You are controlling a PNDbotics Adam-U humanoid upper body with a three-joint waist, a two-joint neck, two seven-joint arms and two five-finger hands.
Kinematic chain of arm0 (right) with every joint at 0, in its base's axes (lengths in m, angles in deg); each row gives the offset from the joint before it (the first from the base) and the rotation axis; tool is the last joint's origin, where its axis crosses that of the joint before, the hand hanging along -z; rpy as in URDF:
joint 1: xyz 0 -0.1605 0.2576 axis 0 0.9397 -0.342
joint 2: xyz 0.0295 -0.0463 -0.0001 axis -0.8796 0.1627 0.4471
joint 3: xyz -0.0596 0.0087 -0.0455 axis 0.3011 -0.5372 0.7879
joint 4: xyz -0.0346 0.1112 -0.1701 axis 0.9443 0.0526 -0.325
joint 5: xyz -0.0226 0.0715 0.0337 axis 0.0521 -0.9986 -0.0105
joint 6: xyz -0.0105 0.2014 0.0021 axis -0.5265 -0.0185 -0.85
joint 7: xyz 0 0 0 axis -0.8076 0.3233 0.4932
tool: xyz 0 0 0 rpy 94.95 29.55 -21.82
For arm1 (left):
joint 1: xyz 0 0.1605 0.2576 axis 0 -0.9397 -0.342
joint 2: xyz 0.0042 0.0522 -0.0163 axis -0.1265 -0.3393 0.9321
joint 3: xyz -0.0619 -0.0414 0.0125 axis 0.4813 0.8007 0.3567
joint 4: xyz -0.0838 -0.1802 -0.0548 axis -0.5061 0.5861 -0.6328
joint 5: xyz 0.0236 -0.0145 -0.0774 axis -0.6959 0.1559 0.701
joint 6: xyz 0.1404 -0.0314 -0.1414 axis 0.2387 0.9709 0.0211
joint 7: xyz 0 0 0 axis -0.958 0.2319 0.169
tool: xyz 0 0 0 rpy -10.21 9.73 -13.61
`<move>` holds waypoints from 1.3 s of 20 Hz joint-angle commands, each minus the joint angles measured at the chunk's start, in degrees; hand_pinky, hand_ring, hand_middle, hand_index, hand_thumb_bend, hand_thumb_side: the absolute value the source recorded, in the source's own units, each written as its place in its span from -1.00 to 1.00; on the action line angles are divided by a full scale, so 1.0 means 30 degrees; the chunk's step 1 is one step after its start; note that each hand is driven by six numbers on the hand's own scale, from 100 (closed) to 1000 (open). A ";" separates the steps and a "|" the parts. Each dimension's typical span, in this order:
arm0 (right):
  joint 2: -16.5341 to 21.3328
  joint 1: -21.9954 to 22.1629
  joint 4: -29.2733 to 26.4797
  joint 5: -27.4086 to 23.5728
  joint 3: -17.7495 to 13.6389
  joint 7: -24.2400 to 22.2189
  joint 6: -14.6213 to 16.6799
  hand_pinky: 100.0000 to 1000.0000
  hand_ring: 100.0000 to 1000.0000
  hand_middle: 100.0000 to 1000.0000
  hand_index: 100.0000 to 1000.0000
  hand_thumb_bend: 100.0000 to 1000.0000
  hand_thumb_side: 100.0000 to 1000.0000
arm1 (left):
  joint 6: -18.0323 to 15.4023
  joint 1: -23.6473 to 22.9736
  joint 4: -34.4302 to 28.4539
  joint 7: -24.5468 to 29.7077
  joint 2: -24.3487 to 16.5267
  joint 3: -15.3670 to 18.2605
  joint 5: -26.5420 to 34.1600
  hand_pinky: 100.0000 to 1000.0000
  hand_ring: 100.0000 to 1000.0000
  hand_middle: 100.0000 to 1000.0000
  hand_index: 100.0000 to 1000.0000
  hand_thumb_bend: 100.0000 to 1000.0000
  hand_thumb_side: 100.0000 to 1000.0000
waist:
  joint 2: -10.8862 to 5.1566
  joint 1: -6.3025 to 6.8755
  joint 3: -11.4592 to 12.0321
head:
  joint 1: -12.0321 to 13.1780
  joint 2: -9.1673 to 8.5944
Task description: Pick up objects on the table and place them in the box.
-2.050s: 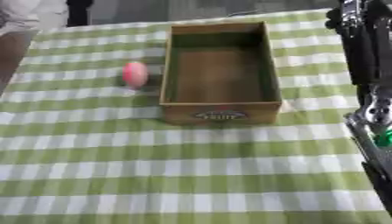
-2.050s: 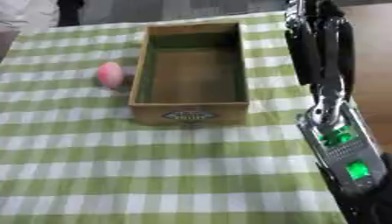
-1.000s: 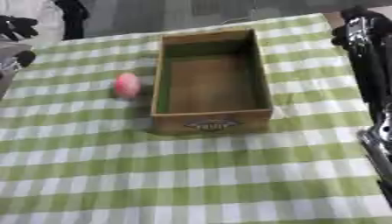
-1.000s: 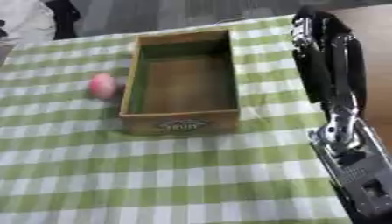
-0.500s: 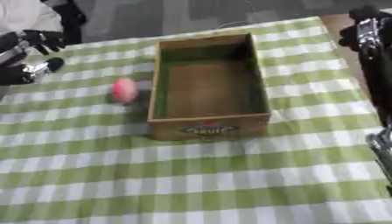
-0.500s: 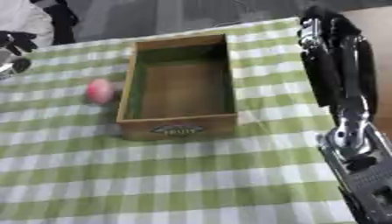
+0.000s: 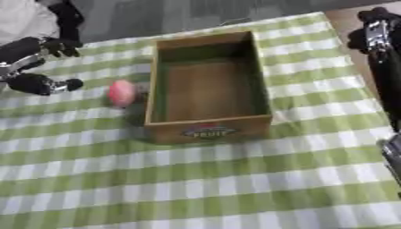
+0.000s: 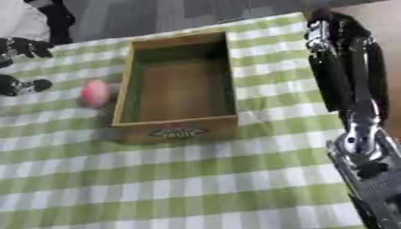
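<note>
Covering most of the desk (image 7: 196,188), a green-and-white checked cloth lies a little askew in both views. On it, past the middle, sits the wooden box (image 7: 207,85), squarish and open-topped, its inside bare and a small label on the near end wall. Down the right side stretches the right arm (image 8: 348,89), black above and silver lower down; its hand shows in both views. At the far left edge the left hand (image 7: 35,67) reaches in over the cloth, its black fingers spread apart with nothing between them, near the pink object but apart from it. Smallest is that pink object (image 7: 122,93), rounded, lying on the cloth just beside the box's left wall, outside the box.
</note>
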 commanded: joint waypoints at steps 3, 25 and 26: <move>0.0418 -0.0305 -0.0388 -0.0128 0.0014 -0.0066 0.0067 0.47 0.24 0.10 0.55 -1.00 0.90 | -0.2017 0.0657 0.0550 0.1398 -0.0107 -0.0511 -0.2448 0.56 0.65 0.55 1.00 0.01 0.53 | -0.0265 0.0040 -0.0076 | 0.0170 -0.0229; 0.0573 -0.0100 -0.0388 -0.0426 0.0241 -0.0018 0.0184 0.48 0.22 0.07 0.55 -1.00 0.88 | -0.2017 0.1061 0.0998 0.3582 0.0391 -0.0750 0.0676 0.47 0.63 0.66 1.00 -0.46 0.04 | 0.0015 0.0399 -0.0376 | 0.0370 -0.0402; 0.0570 -0.0091 -0.0388 -0.0425 0.0250 -0.0016 0.0185 0.48 0.21 0.07 0.55 -1.00 0.88 | -0.2017 0.1076 0.0936 0.3981 0.0377 -0.0717 0.1022 0.47 0.63 0.66 1.00 -0.46 0.04 | 0.0016 0.0415 -0.0379 | 0.0374 -0.0406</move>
